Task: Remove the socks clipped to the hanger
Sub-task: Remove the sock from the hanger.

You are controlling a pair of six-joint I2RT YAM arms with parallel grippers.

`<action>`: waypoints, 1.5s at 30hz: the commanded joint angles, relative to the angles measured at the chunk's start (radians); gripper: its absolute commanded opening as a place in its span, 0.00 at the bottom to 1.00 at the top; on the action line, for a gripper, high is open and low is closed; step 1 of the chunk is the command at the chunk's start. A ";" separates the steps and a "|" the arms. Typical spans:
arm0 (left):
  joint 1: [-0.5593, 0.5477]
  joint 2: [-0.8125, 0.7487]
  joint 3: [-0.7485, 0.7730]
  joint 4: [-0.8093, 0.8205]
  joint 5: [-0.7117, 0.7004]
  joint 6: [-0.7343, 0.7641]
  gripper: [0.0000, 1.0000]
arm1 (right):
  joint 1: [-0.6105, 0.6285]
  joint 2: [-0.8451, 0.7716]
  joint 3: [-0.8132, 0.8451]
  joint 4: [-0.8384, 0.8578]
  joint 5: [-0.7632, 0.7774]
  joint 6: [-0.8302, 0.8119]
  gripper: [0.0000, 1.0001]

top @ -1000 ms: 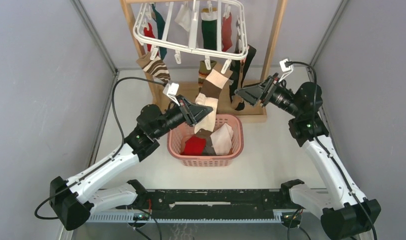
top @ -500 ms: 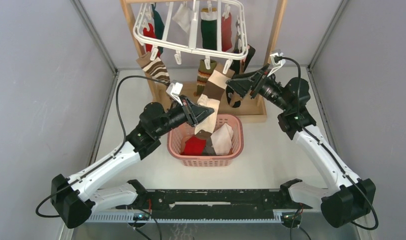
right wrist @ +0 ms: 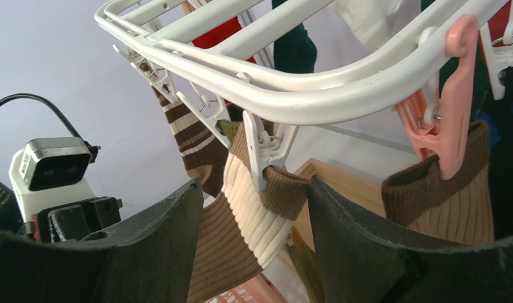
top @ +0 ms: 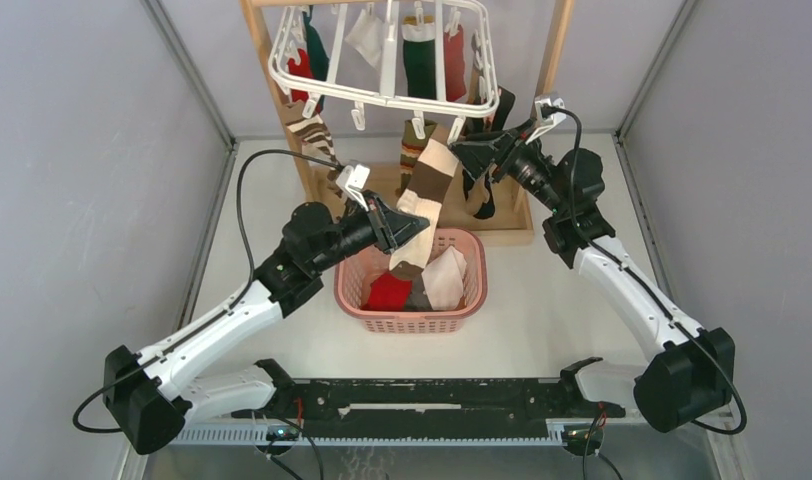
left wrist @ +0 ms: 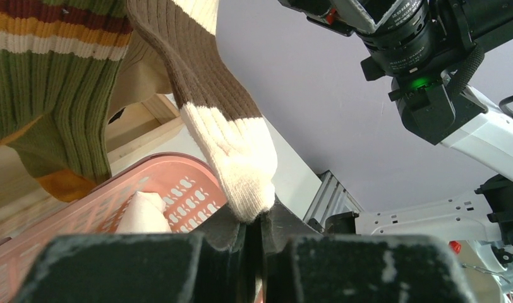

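a: where is the brown and cream sock (top: 429, 185), and how does it lie?
b: stretched on a slant. its cuff is up in a white clip (right wrist: 261, 154) on the hanger's (right wrist: 323, 98) front rail. its toe points down and near-left, over the pink basket (top: 407, 322) on the table (top: 542, 300).
a: why so taut?
b: the left gripper (top: 414, 228) is pinched tight on the cream band above the toe, likely pulling. the right gripper (right wrist: 254, 183) stands wide, a finger each side of the clip, seemingly ready to squeeze it open.
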 commanded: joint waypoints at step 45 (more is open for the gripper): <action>0.032 0.019 0.069 0.036 0.064 0.028 0.09 | -0.045 0.153 0.115 0.279 -0.060 0.123 0.30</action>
